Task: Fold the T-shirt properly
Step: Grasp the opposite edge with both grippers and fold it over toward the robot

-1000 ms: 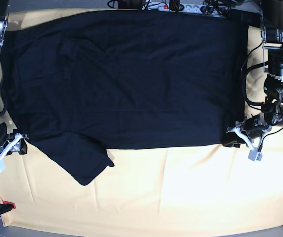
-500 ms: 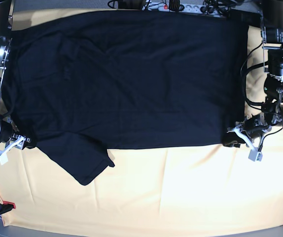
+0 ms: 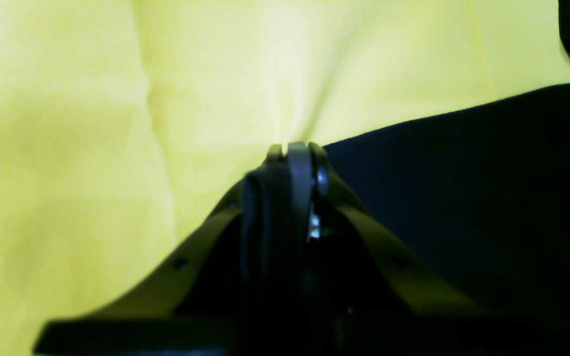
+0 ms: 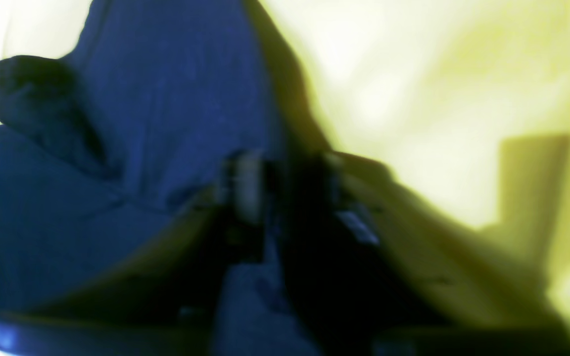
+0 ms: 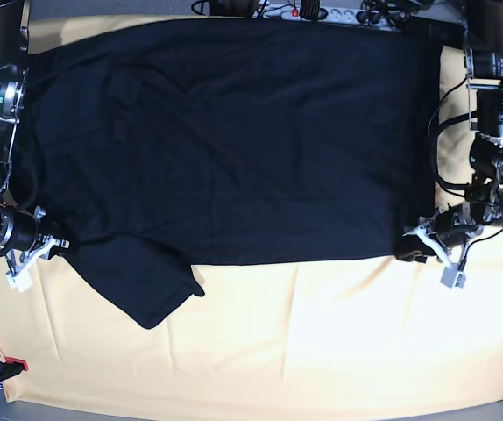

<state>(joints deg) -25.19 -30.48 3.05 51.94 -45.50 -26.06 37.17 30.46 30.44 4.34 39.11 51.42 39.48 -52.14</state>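
Close in, the left gripper (image 3: 292, 148) shows its jaws pressed together at the corner of the T-shirt (image 3: 463, 188), on the yellow cloth (image 3: 117, 123); the dark fabric meets the fingertips, but whether any of it is pinched between them is hard to make out from the wrist view. The right wrist view is badly blurred: the right gripper (image 4: 285, 168) sits against a raised fold of the T-shirt (image 4: 166, 99), which reads blue here, and the jaws look drawn in on the fabric, though the smear hides the exact contact.

From the base view, the T-shirt (image 5: 234, 132) lies spread flat across the far half of the cloth (image 5: 322, 333), one sleeve angling toward the near edge at the view's left. The right gripper (image 5: 50, 248) is at the shirt's edge by that sleeve, the left gripper (image 5: 418, 239) at the opposite near corner. Only this view shows both arms at once. The far edge of the table is cut off, with cables (image 5: 322, 10) partly visible there. Red tape (image 5: 15, 363) marks a near corner.
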